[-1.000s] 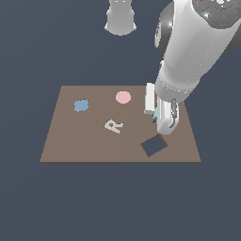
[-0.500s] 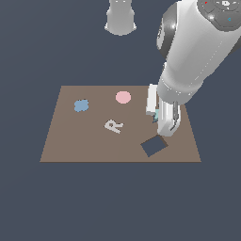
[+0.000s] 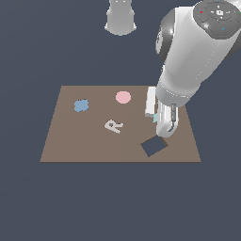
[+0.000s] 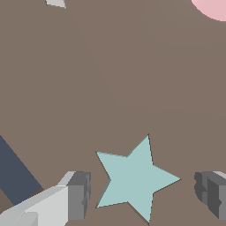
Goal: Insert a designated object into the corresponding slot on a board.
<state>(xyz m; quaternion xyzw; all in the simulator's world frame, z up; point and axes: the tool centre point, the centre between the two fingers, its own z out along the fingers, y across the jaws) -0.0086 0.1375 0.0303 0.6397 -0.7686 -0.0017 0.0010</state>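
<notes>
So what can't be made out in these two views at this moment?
- Star: in the exterior view almost all hidden behind the gripper; only a teal sliver shows.
- Star-shaped slot: filled by the star in the wrist view; only its thin dark rim shows.
- Fingertips: in view in the wrist picture, but contact with the board is unclear.
- Square cut-out and pink disc: cropped in the wrist view.

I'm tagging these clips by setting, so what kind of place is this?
A simulated shape-sorting bench, not a real room: a flat brown board floats on a featureless dark backdrop, holding a pink disc, a letter R and a teal star between the arm's open fingers.
</notes>
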